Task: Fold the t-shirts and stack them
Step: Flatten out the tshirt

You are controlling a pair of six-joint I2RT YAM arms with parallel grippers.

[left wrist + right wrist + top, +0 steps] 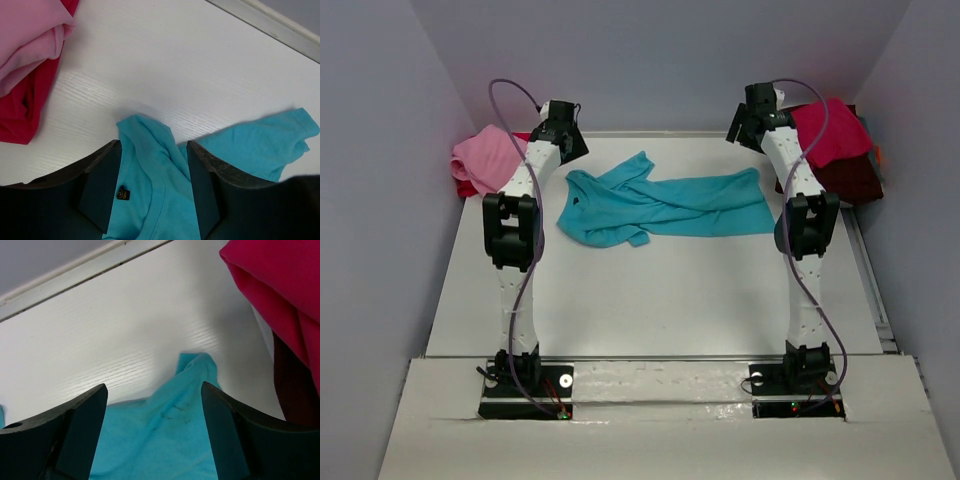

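A turquoise t-shirt (660,205) lies loosely spread and wrinkled across the far middle of the white table. My left gripper (565,125) hovers over its collar end; in the left wrist view the jaws (154,145) stand open with the collar and its label (123,193) between them, not pinched. Above the shirt's right corner my right gripper (750,120) is held open, its jaws (154,387) wide apart over the turquoise cloth (165,440).
A pink t-shirt (485,155) lies on a red one (465,185) at the far left, also pink (25,35) over red (20,110). A crimson shirt (830,130) tops a dark maroon one (850,180) at the far right. A metal rail (75,277) edges the table's back.
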